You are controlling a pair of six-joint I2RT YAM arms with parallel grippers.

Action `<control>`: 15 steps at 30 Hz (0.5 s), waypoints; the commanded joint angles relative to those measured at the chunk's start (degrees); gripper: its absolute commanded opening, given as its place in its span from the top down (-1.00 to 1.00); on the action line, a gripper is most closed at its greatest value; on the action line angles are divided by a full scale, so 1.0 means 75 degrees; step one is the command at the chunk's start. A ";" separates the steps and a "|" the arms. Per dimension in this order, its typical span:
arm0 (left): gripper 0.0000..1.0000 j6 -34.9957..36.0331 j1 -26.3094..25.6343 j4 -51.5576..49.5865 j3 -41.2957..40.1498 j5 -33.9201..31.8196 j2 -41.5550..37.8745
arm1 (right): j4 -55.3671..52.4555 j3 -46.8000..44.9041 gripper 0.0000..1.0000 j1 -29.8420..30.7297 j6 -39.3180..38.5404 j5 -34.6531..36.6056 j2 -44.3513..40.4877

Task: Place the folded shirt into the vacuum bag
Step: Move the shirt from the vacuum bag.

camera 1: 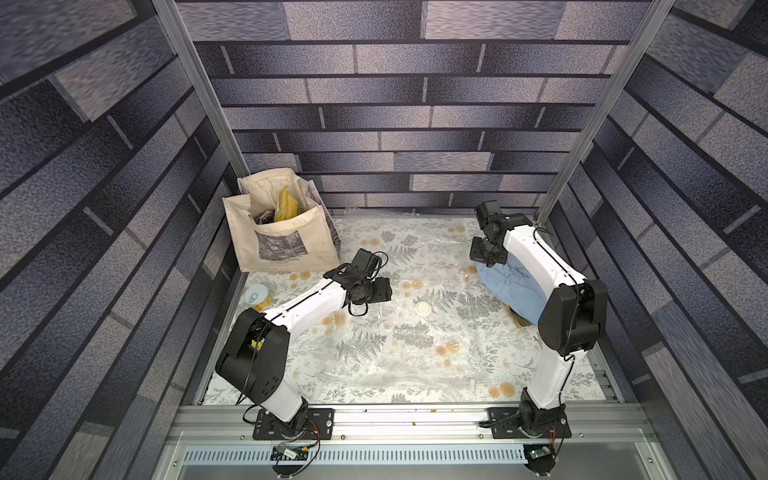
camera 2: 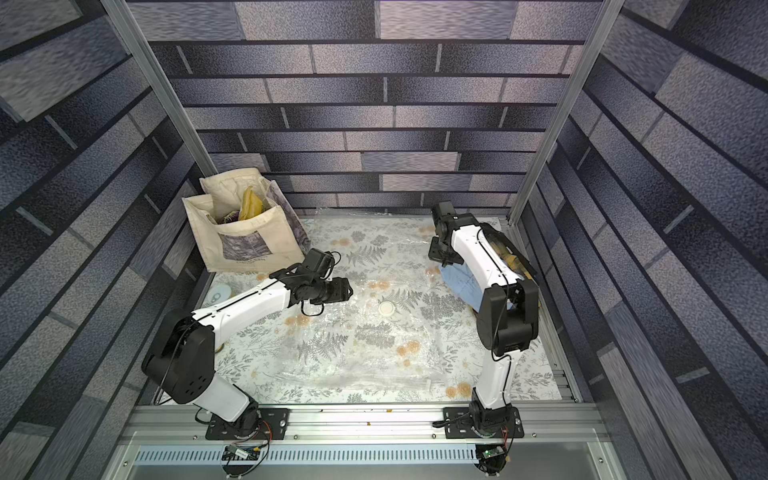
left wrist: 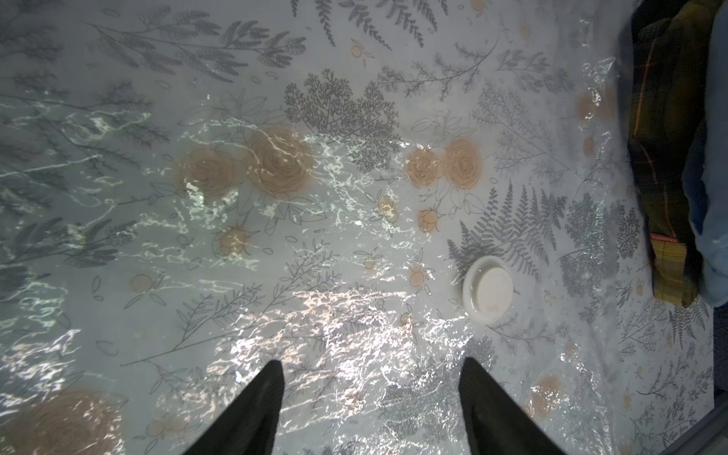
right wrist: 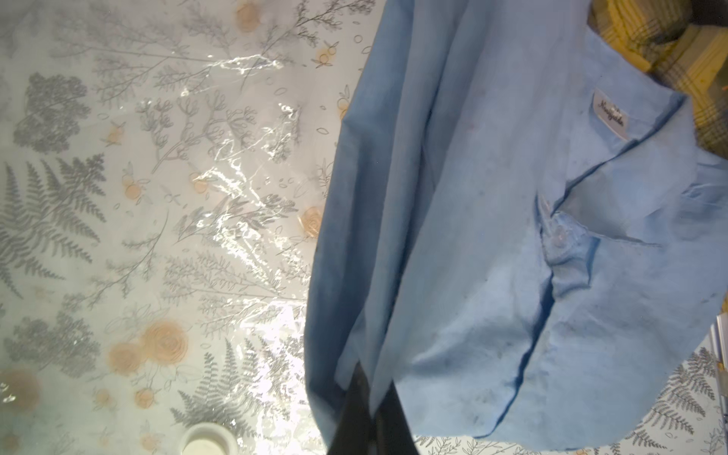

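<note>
a cream tote bag (camera 1: 282, 245) (camera 2: 245, 249) is standing at about ten o'clock on the table, in the back corner, its mouth gaping open. a yellow packet (camera 1: 286, 203) and something purple (camera 1: 264, 216) are poking up inside it. a small round tin (camera 1: 254, 296) (camera 2: 219, 294) with a ring pull is lying at nine o'clock, near the table's edge. a tablecloth (camera 1: 584, 380) printed with ferns and roses is covering the table. a dark and yellow plaid cloth (left wrist: 665, 157) (right wrist: 669, 43) is lying bunched at three o'clock. brick-print walls (camera 1: 415, 104) are closing in three sides.
</note>
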 commanded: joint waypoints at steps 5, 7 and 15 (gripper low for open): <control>-0.44 -0.0347 0.0028 0.0613 -0.0467 0.0398 0.0234 | 0.0421 -0.0783 1.00 0.1739 -0.0459 -0.1075 -0.0459; -0.43 -0.0426 0.0168 0.0747 -0.0623 0.0495 0.0160 | 0.0714 -0.0985 1.00 0.2232 -0.0180 -0.1296 -0.0412; -0.44 -0.0422 0.1029 0.0478 -0.0928 0.0583 -0.0410 | 0.1525 -0.0264 1.00 0.3935 0.0699 -0.1812 0.1077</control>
